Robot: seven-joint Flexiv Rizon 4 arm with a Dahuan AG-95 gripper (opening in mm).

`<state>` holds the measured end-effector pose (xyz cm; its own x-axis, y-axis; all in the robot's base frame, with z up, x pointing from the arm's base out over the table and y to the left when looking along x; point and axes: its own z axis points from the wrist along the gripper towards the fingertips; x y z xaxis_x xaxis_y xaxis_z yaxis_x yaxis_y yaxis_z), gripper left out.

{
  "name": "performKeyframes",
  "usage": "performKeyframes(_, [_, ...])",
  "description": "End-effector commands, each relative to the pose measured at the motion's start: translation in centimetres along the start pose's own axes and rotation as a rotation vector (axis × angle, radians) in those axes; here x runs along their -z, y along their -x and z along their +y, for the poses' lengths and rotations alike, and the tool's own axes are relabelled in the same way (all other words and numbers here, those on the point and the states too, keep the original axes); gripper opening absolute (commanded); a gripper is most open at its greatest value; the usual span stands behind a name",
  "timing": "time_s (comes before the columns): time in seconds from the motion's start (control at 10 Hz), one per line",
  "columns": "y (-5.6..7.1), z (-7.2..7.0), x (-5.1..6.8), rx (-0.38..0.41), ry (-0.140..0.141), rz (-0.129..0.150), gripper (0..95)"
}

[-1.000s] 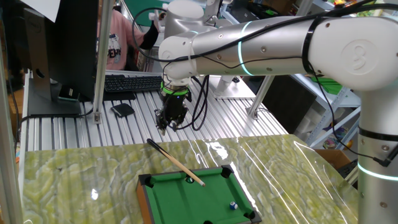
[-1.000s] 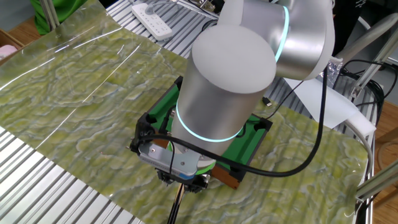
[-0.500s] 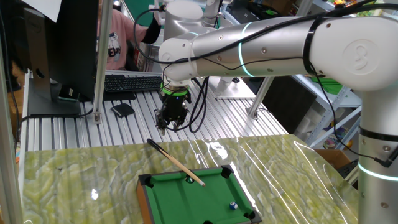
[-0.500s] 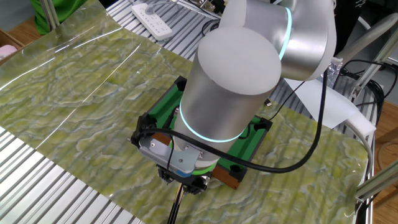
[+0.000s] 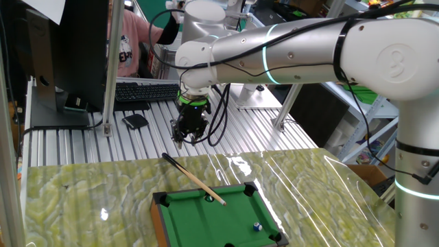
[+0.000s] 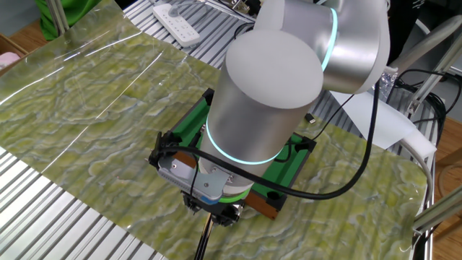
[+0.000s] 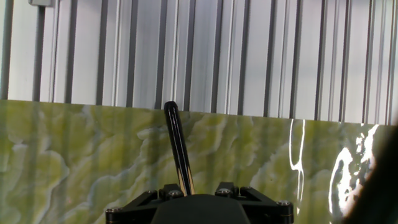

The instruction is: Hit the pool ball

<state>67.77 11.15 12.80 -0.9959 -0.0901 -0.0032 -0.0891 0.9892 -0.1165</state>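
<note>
In one fixed view, the silver robot arm's black two-finger gripper (image 5: 186,135) hangs pointing down above the far part of the green marbled mat (image 5: 75,192). A thin wooden cue stick with a dark butt (image 5: 194,179) lies slanted, its tip over the far rail of the small green felt pool table (image 5: 218,218). The gripper looks well above the cue and holds nothing that I can see; its fingers seem partly apart, though how far is hard to tell. The tiny blue-and-white pool ball (image 5: 257,226) sits on the felt near the table's right near corner.

In the other fixed view, the arm's broad body hides most of the pool table (image 6: 303,149) and the ball.

In the hand view, the cue's dark butt (image 7: 176,140) runs away over the mat; the fingertips are out of frame.

The ball is probably hard, light and free-rolling, so a gentle tap should suffice. The stiff, slender cue is best gripped across its thicker dark butt end.
</note>
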Motion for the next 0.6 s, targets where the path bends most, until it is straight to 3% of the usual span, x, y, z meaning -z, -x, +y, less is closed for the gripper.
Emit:
performKeyframes(0.1, [0.00, -0.04, -0.02, 0.002, 0.000, -0.004, 38.0])
performKeyframes(0.6, [0.00, -0.04, -0.02, 0.023, 0.005, -0.009, 38.0])
